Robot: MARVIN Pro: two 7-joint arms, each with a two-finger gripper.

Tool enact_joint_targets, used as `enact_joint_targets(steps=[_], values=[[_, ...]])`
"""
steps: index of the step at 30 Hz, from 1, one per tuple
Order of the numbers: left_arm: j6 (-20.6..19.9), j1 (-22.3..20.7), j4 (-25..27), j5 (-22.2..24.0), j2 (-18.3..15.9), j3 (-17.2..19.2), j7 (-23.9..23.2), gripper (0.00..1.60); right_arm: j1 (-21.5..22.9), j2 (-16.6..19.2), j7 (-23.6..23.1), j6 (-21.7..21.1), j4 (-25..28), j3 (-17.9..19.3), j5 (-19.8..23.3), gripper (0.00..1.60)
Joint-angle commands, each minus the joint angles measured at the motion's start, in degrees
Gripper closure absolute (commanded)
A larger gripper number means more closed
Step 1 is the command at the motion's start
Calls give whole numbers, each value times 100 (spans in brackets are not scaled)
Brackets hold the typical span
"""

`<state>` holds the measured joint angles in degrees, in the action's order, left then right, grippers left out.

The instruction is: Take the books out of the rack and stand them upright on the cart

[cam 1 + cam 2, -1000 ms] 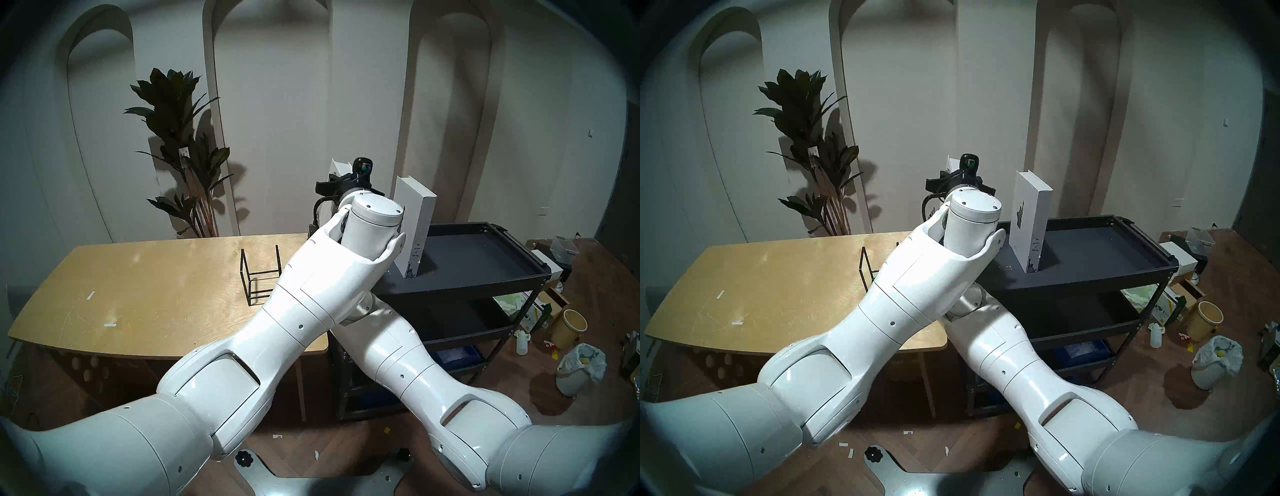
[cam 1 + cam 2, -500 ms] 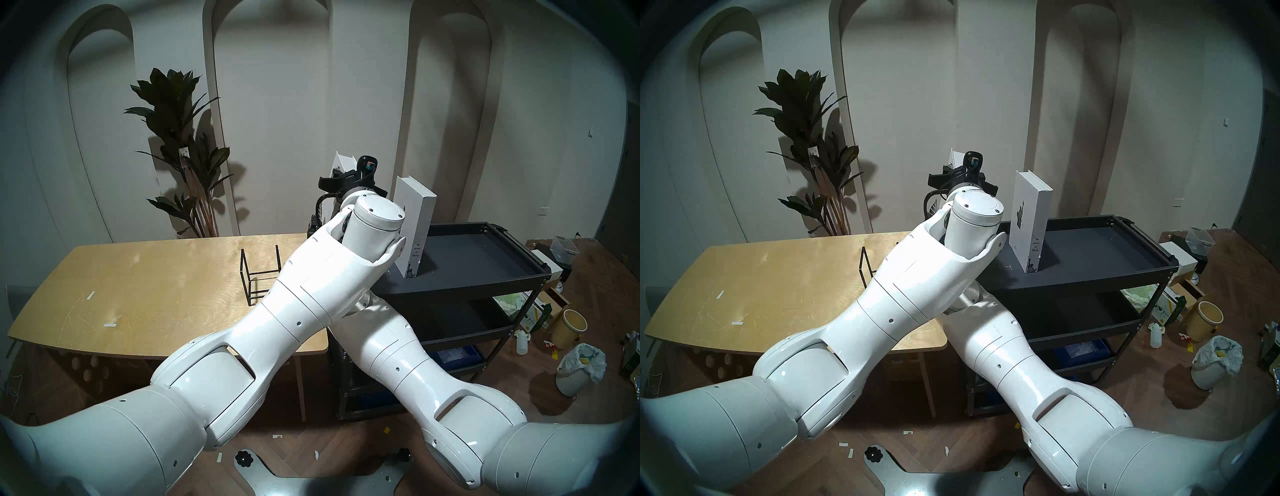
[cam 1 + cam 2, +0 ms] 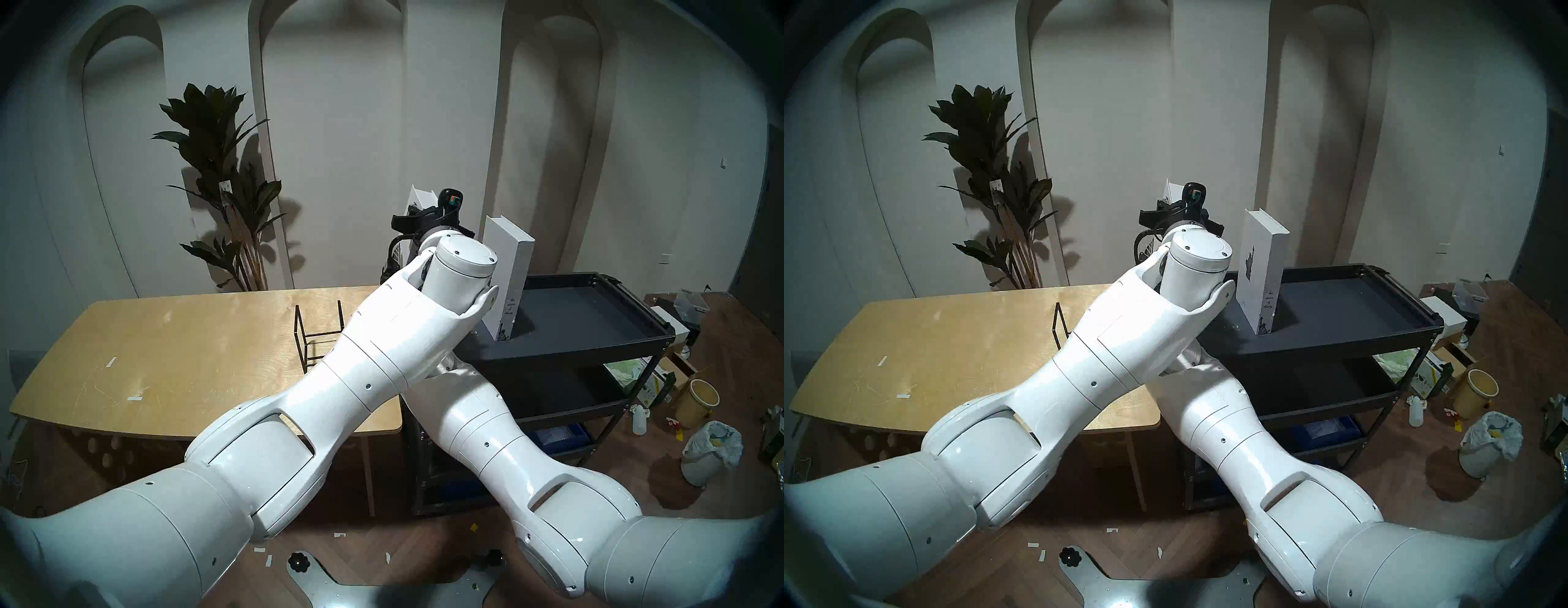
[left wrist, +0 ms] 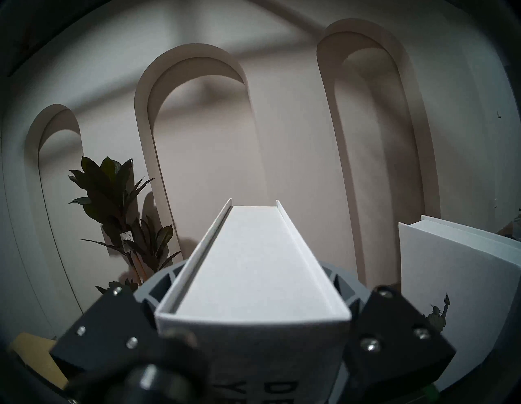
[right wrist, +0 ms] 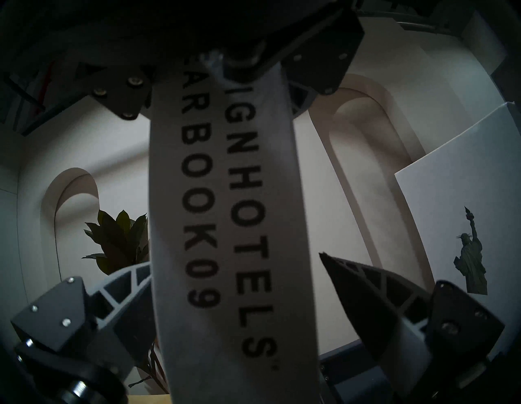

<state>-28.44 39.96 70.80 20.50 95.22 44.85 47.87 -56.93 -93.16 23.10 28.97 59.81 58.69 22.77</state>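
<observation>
My left gripper (image 4: 253,285) is shut on the top of the shorter white book (image 4: 253,254), spine "DESIGNHOTELS YEARBOOK 09" (image 5: 225,225), and holds it upright at the cart's left end. Only the book's top (image 3: 421,197) shows above my left wrist in the head views. My right gripper (image 5: 234,259) is open around the book's lower spine, its right finger (image 5: 366,296) apart from it. The taller book (image 3: 509,276) with the Statue of Liberty stands upright on the black cart (image 3: 594,344), just right of the held book. The black wire rack (image 3: 318,335) stands empty on the wooden table.
The wooden table (image 3: 169,361) adjoins the cart's left side. A tall potted plant (image 3: 220,170) stands behind it by the arched wall. A bin (image 3: 708,454), a bucket (image 3: 695,401), a bottle and boxes litter the floor right of the cart. My arms cross in front.
My left gripper with the shorter book has shifted slightly up and to the right, towards the taller book. My right arm has shifted a little beneath it.
</observation>
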Motion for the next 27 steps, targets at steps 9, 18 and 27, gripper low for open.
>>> enact_joint_targets(steps=[9, 18, 27], values=[[-139, -498, -432, 521, 89, 40, 146, 160, 273, 120, -418, 386, 58, -21, 66, 88], [82, -641, -417, 585, 175, -66, 287, 157, 247, -163, -360, 182, -113, -21, 220, 160], [528, -731, 196, 566, 173, -189, 249, 0, 482, -330, -226, -57, -151, -9, 235, 160]])
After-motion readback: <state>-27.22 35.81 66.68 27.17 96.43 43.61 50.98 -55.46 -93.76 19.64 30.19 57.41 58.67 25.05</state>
